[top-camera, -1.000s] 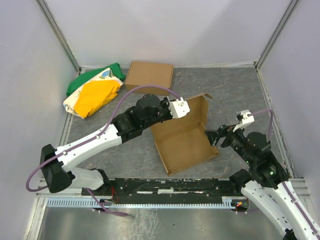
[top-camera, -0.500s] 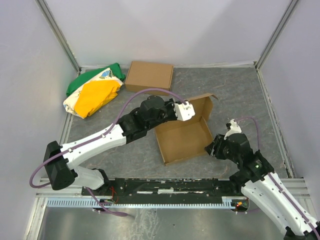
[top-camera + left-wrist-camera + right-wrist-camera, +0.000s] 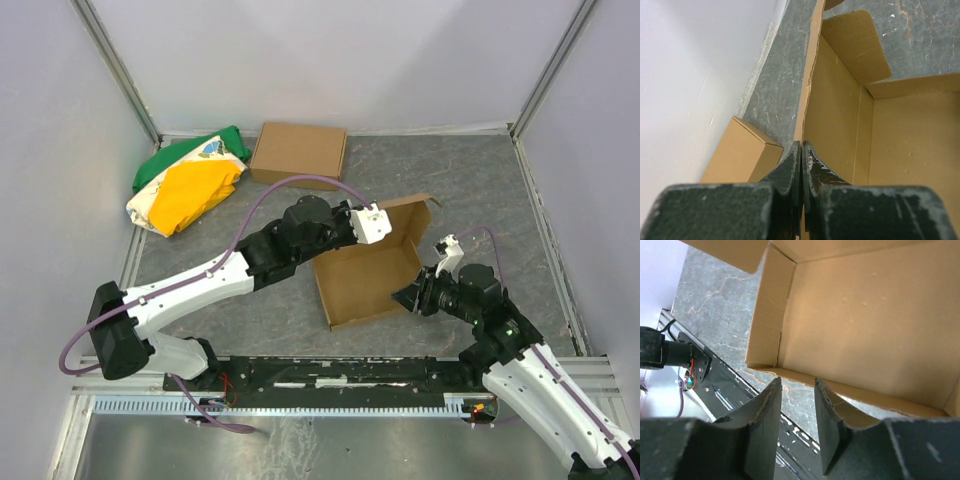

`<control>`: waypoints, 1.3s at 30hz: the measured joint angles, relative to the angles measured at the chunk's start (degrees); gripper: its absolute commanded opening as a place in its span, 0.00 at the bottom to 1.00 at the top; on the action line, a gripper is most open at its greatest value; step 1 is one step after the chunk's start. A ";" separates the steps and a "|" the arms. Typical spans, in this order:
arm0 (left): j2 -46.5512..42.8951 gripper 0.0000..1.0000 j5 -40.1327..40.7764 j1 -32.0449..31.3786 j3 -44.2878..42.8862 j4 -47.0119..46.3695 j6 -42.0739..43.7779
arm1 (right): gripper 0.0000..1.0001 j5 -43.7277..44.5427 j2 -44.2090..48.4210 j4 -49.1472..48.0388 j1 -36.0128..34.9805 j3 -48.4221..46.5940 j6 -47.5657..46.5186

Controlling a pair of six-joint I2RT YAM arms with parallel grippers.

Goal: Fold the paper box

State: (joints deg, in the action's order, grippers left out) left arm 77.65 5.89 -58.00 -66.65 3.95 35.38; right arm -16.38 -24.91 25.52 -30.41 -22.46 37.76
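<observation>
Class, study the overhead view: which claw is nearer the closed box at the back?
Left. The left claw is just right of and nearer the arms than the closed box, on the paper box far wall; the right claw is beyond, at its near-right side.

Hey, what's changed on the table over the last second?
The right hand swung left to the paper box's near right corner, its jaws narrowing but still apart at the wall's rim. The left hand, clamped on the far wall, drifted slightly right, and the box shifted a little with it. The spare box and the bag stayed put.
</observation>
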 measured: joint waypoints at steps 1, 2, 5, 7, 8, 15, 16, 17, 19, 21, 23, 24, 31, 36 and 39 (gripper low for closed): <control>0.00 0.03 0.07 0.00 0.09 -0.24 -0.20 | 0.45 -0.79 0.04 -1.38 -0.11 0.13 -1.05; 0.00 0.03 0.11 0.00 0.22 -0.52 -0.44 | 0.45 -1.16 0.11 -2.25 -0.22 0.22 -2.03; 0.17 0.03 0.33 0.00 0.37 -1.11 -0.87 | 0.46 -1.25 0.70 -4.22 -0.66 0.22 -5.77; 0.39 0.03 0.37 0.00 0.37 -1.31 -1.31 | 0.46 -1.20 1.27 -6.08 -0.92 0.24 -7.78; 0.52 0.03 0.42 0.00 0.37 -1.44 -1.46 | 0.46 -1.22 1.42 -6.78 -1.03 0.24 -8.41; 1.01 0.03 0.50 0.00 0.37 -2.16 -3.17 | 0.47 -3.13 0.33 -12.20 -2.71 0.07 -13.51; 1.20 0.03 0.66 0.00 0.37 -2.43 -3.48 | 0.47 -3.04 -1.64 -12.81 -3.61 -0.37 -14.32; 1.38 0.03 0.94 0.00 0.37 -2.60 -3.65 | 0.47 -2.60 -3.89 -13.11 -4.63 -0.98 -15.13; 1.62 0.03 1.46 0.00 0.37 -2.95 -3.82 | 0.46 -0.46 -8.31 -13.86 -6.71 -2.32 -16.46; 1.73 0.03 1.84 0.00 0.35 -3.30 -3.85 | 0.46 2.14 -11.30 -14.88 -7.85 -3.30 -17.38; 1.95 0.03 2.67 0.00 0.33 -3.80 -3.82 | 0.46 5.05 -13.55 -16.90 -8.13 -4.00 -18.01; 2.14 0.03 3.06 0.00 0.28 -4.02 -3.80 | 0.46 6.23 -14.47 -18.14 -8.11 -4.33 -18.16; 6.10 0.03 7.26 0.07 -2.78 -5.79 -3.63 | 0.51 9.60 -21.64 -26.58 -8.22 -6.27 -17.64; 8.85 0.03 9.46 0.09 -4.04 -8.72 -3.45 | 0.56 10.34 -26.08 -33.90 -8.55 -6.23 -17.46; 10.91 0.03 10.32 0.11 -4.98 -10.36 -2.89 | 0.63 10.51 -28.94 -40.44 -8.96 -5.66 -17.51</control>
State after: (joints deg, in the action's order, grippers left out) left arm 88.55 16.21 -57.89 -71.64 -6.42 32.49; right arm -5.87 -53.84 -14.92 -39.38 -28.12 20.25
